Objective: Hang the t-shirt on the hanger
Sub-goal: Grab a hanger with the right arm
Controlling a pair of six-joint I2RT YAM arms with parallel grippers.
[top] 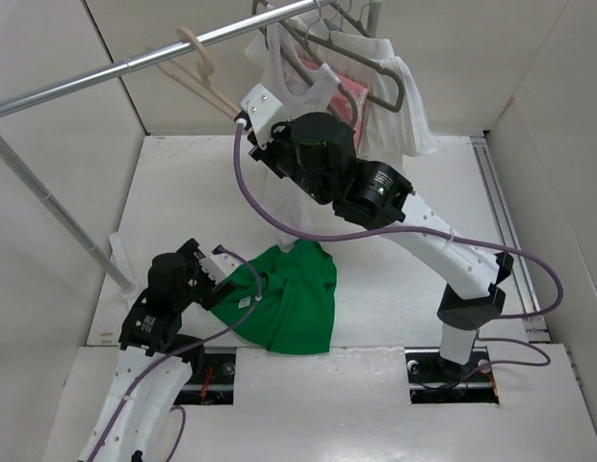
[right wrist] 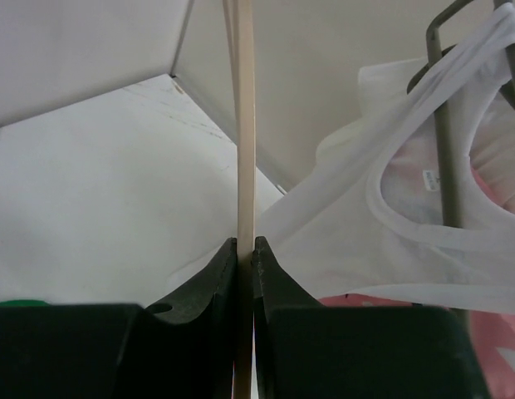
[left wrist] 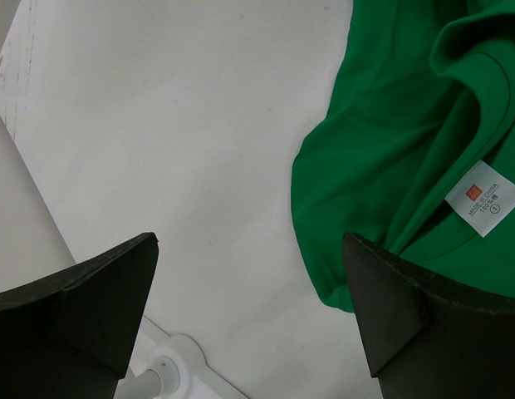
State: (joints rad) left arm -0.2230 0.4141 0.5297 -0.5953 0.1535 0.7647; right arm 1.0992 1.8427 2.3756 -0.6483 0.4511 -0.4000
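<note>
The green t-shirt (top: 294, 298) lies crumpled on the table in front of the arms. In the left wrist view it (left wrist: 407, 133) fills the right side, its white neck label (left wrist: 483, 199) showing. My left gripper (top: 220, 274) (left wrist: 249, 283) is open and empty, just left of the shirt's edge, its right finger over the cloth. The beige hanger (top: 197, 72) hangs by its hook from the rail. My right gripper (top: 243, 120) (right wrist: 245, 249) is shut on the hanger's arm (right wrist: 243, 125), seen edge-on between the fingers.
A metal rail (top: 135, 63) crosses the top left, on a slanted pole (top: 58, 212). A white tank top (top: 395, 87) and a pink garment (top: 345, 101) hang on grey hangers (top: 380, 72) at the back. The tank top (right wrist: 382, 224) is right of my right gripper.
</note>
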